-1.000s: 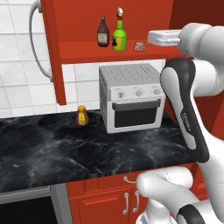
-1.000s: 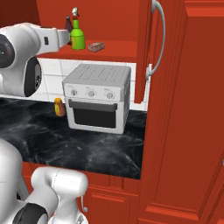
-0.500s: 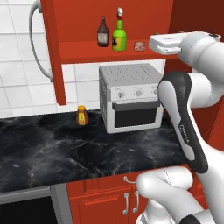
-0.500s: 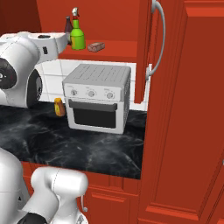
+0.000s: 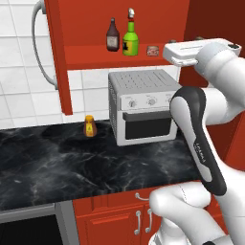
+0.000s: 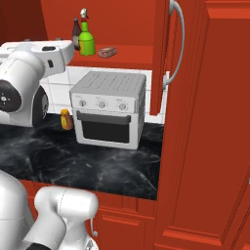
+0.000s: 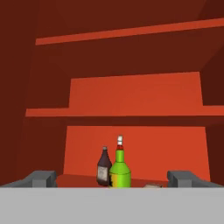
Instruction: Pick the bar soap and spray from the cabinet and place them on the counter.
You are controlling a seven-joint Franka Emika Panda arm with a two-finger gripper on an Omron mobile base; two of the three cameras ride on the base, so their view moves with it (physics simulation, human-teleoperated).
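The spray [image 5: 130, 41] is a green bottle with a yellow label, upright on the red shelf of the open cabinet [image 5: 91, 55]. The bar soap [image 5: 152, 50] lies flat just right of it. My white hand [image 5: 184, 51] hovers at shelf height, right of the soap and short of it. From the right side, the spray [image 6: 87, 41] and bar soap [image 6: 107, 52] stand beyond the hand [image 6: 49, 52]. In the hand view my gripper [image 7: 113, 179] is open and holds nothing. The spray [image 7: 120, 170] stands ahead between the fingertips [image 7: 41, 178], with the soap [image 7: 153, 185] low right. The black counter [image 5: 72, 162] lies below.
A dark brown bottle [image 5: 113, 36] stands on the shelf left of the spray. A silver toaster oven [image 5: 143, 107] sits on the counter under the shelf, a small orange bottle [image 5: 89, 127] to its left. Open cabinet doors [image 5: 53, 57] [image 6: 159, 53] flank the shelf.
My hand has sunk a little toward shelf height and the forearm has swung round. The jaws stay open, and the bottles and soap have not moved.
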